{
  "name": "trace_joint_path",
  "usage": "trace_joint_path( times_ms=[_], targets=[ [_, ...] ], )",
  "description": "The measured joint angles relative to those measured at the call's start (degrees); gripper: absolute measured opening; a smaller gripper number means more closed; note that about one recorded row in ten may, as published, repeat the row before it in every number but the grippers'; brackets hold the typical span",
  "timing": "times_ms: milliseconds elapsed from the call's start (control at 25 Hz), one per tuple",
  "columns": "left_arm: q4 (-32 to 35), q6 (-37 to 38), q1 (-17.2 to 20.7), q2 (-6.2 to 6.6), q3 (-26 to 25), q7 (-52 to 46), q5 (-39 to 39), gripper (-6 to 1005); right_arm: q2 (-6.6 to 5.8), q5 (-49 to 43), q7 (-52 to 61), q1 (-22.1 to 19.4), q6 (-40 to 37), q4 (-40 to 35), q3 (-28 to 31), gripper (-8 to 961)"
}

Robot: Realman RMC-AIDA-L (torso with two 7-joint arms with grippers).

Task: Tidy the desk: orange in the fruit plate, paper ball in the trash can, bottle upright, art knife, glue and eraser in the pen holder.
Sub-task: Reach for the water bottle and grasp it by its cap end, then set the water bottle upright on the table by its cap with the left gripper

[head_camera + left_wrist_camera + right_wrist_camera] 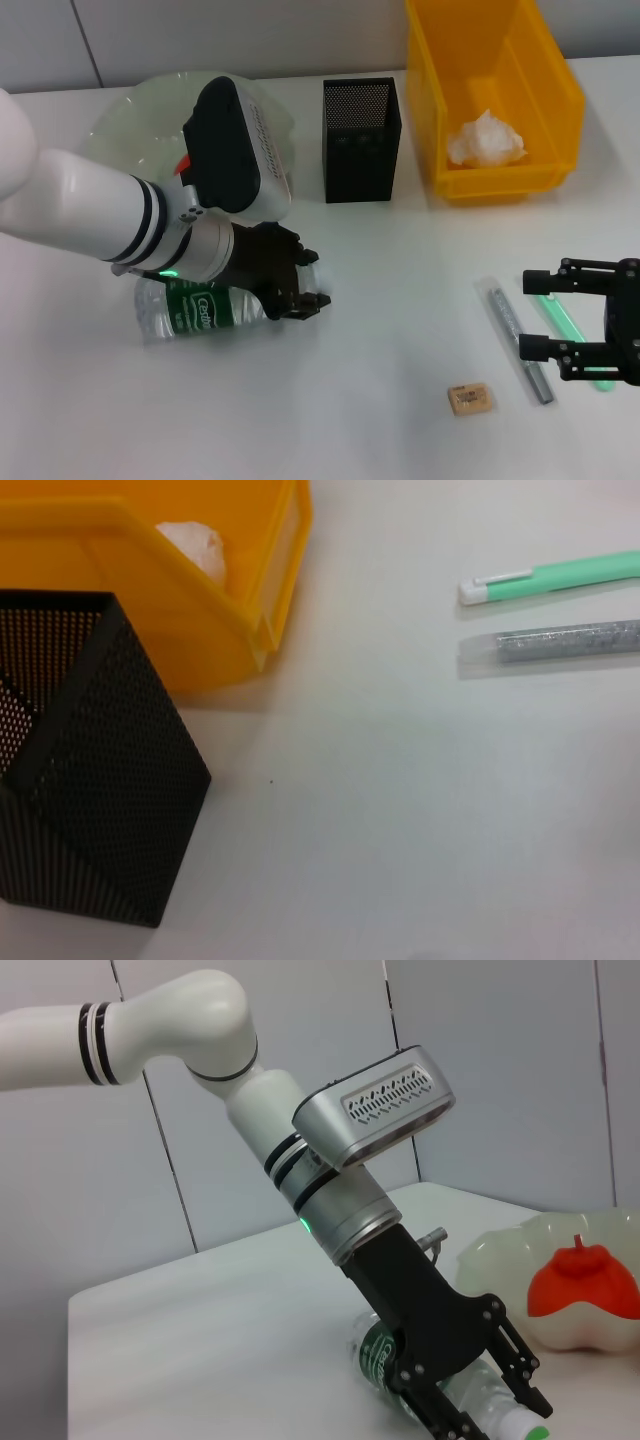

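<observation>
Nearest, low in the head view right of centre: one eraser [470, 398], flat on the white bench [380, 330], alone. Beside it toward the right, one grey glitter stick [515, 338] lying lengthwise, and past that one green glue stick [570, 325], partly under the right pincer [535, 314] at the right edge. Right pincer fingers apart, hovering over these two sticks, clamped on nothing. In the left wrist view the same pair shows at upper right: green stick [550, 577] above, grey stick [560, 642] below, side by side, not touching.

Left of centre in the head view: one bottle [195, 310] on its side, green label up, cap end toward the middle of the frame. Left pincer [300, 285] down at that cap end, fingers on either side of the neck; closing on it, going by the right wrist view, where the black fingers [520, 1385] bracket the bottle [470, 1400] near its cap.

Farther back, upper centre: one black mesh pen holder [362, 152], upright. Upper left, behind the left arm: one pale green fruit plate [120, 115], mostly hidden; in the right wrist view the plate [500, 1260] carries one orange [585, 1280]. Upper right: one yellow trash can [545, 120] with one paper ball [485, 140] inside.
</observation>
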Motion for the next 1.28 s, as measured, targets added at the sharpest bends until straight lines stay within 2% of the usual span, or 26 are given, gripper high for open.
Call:
trace_joint_path(
  times_ms=[320, 600, 1280],
  targets=[
    [0.2, -0.9, 0.0, 0.01, 1.1, -0.1, 0.2, 445, 0.0, 0.3, 0.1, -0.2, -0.2, 0.0, 0.0, 730],
    [0.7, -1.0, 0.2, 0.0, 1.1, -0.1, 0.2, 445, 0.0, 0.3, 0.3, -0.1, -0.2, 0.0, 0.0, 730],
    [8.1, -1.0, 4.7, 0.44, 0.6, -2.2, 0.3, 444, 0.0, 0.3, 0.1, 0.0, -0.1, 0.0, 1.4, 730]
  ],
)
